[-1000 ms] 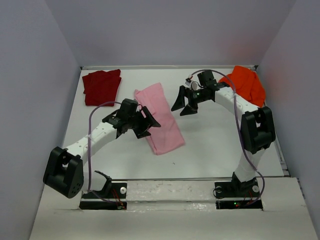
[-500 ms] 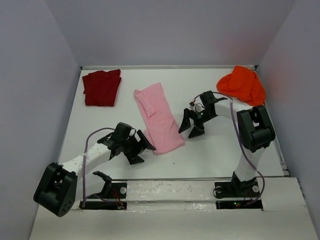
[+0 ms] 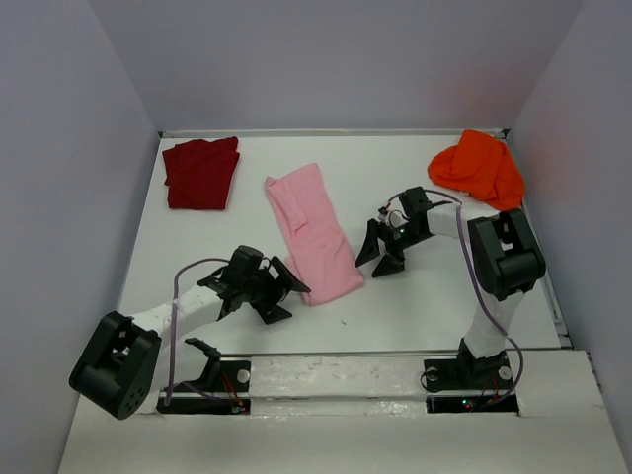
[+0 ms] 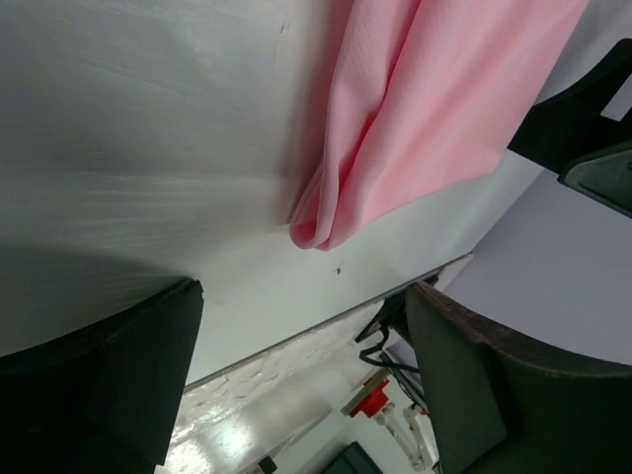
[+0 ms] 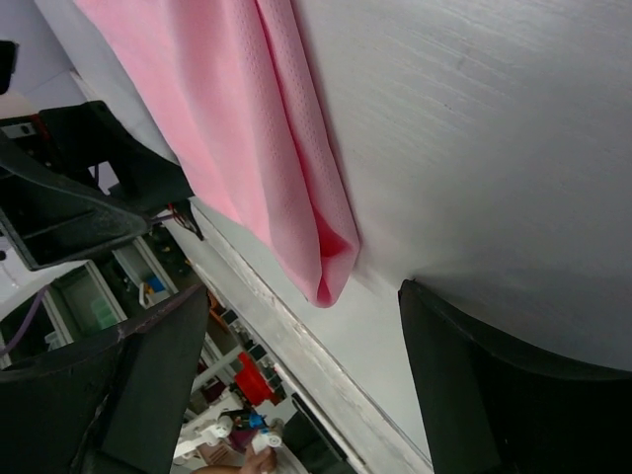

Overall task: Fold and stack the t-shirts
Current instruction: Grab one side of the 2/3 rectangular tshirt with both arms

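The light pink t-shirt (image 3: 314, 237) lies folded into a long strip in the middle of the table, its near end toward the arms. The dark red t-shirt (image 3: 201, 172) lies folded flat at the back left. At the back right, the bright orange t-shirt (image 3: 480, 166) sits crumpled. My left gripper (image 3: 285, 298) is open, low at the pink strip's near left corner (image 4: 316, 233), with nothing between its fingers (image 4: 128, 380). My right gripper (image 3: 376, 258) is open at the strip's near right side, with the folded corner (image 5: 332, 284) just ahead of its empty fingers (image 5: 494, 395).
Grey walls enclose the white table (image 3: 434, 296) on three sides. The table's near edge and the arm bases (image 3: 464, 380) lie just behind both grippers.
Both grippers came down from the pink strip's middle and back toward its near end. The left gripper opened wider as it pulled back. The shirts have not shifted.
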You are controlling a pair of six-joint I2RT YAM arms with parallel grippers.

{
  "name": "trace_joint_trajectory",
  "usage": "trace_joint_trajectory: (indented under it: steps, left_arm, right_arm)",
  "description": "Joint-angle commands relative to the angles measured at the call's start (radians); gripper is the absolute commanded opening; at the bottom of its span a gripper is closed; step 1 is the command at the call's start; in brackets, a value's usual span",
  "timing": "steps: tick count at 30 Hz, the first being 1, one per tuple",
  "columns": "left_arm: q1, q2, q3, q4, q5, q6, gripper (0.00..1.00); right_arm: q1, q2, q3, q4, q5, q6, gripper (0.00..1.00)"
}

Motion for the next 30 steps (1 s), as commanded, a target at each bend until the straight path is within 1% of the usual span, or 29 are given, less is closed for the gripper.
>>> trace_joint_trajectory:
  steps: [1, 4, 6, 11, 15, 19, 22, 30]
  left_arm:
    - [-0.035, 0.031, -0.040, 0.156, 0.002, -0.110, 0.88]
    - [-0.079, 0.090, -0.039, 0.201, -0.015, -0.139, 0.81]
    - [-0.087, 0.117, -0.028, 0.212, -0.027, -0.139, 0.80]
    - [-0.107, 0.170, -0.013, 0.265, -0.045, -0.147, 0.80]
    - [-0.110, 0.167, -0.030, 0.299, -0.072, -0.168, 0.80]
    - [-0.110, 0.187, -0.028, 0.313, -0.069, -0.170, 0.80]
    - [-0.110, 0.227, -0.016, 0.311, -0.064, -0.154, 0.76]
    - [-0.118, 0.328, 0.038, 0.333, -0.049, -0.133, 0.76]
  right_arm:
    - [0.001, -0.018, -0.050, 0.095, 0.000, 0.032, 0.83]
    - [0.001, -0.026, -0.059, 0.110, -0.004, 0.045, 0.83]
    - [0.001, -0.027, -0.062, 0.118, -0.004, 0.051, 0.83]
    - [0.001, -0.029, -0.067, 0.129, -0.008, 0.062, 0.83]
    - [0.001, -0.030, -0.064, 0.135, -0.011, 0.072, 0.82]
    - [0.001, -0.029, -0.062, 0.141, -0.013, 0.084, 0.82]
    - [0.001, -0.029, -0.064, 0.147, -0.016, 0.089, 0.81]
    - [0.001, -0.026, -0.088, 0.175, -0.025, 0.114, 0.80]
